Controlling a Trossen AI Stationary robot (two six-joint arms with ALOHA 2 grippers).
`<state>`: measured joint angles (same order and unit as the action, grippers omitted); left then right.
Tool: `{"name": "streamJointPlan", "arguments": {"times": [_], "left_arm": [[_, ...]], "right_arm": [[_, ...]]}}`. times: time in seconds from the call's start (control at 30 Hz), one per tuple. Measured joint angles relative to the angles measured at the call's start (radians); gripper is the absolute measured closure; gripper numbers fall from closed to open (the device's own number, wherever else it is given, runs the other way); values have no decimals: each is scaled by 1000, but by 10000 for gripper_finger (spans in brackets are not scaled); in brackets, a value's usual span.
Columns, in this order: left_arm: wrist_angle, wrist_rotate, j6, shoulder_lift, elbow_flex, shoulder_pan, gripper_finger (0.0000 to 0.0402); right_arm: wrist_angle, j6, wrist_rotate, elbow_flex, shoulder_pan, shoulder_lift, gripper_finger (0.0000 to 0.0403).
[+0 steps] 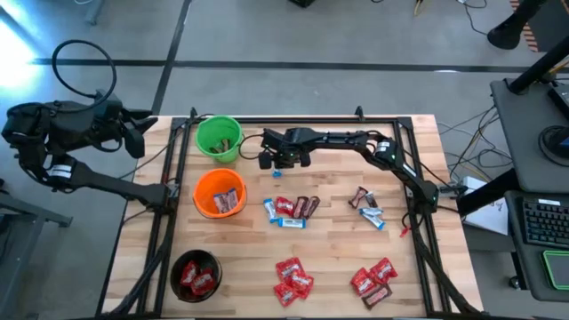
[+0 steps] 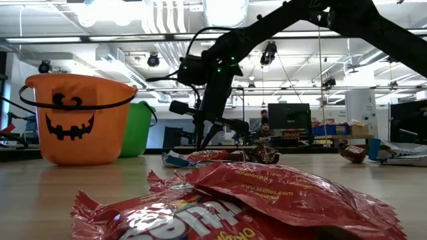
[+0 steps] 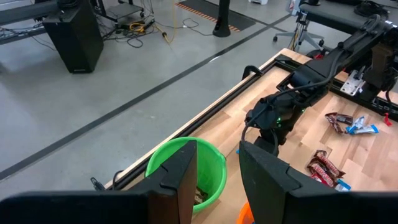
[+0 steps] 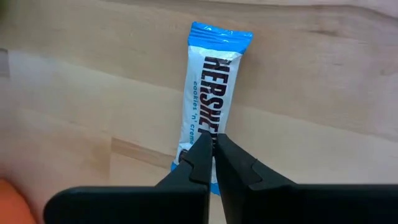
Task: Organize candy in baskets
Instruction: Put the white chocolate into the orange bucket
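My right gripper reaches in over the far middle of the table, just right of the green basket, and is shut empty above a blue-and-white candy bar. In the low view its fingers point down close to the wood. The orange basket holds blue-and-white candy. The black basket holds red candy. Loose candy lies in a mixed row mid-table. My left gripper hangs open and empty beyond the table's far left corner. My right gripper has its two closed fingertips over the blue-and-white bar, at the wrapper's lower half near one end. The fingers come from above, pointing down. The bar lies level with its printed face up on the wood.
More candy lies at mid-right, and red packs at the near middle and near right. A black frame rail runs along the table's far edge, with side rails on both flanks.
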<state>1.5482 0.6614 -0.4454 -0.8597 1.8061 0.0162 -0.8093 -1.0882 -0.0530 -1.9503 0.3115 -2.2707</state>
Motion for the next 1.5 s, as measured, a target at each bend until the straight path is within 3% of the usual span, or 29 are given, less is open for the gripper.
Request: {"name": "streamJointPlan", "arguments": {"times": [0.87, 1.2, 1.5], "left_arm": [[-31, -1, -8, 0, 0, 0, 299], [-47, -35, -8, 0, 0, 0, 299], [-47, -39, -8, 0, 0, 0, 299]], "right_arm": [[-4, 74, -22, 12, -2, -2, 391], [-3, 106, -35, 12, -2, -2, 350], [-2, 112, -37, 12, -2, -2, 269]]}}
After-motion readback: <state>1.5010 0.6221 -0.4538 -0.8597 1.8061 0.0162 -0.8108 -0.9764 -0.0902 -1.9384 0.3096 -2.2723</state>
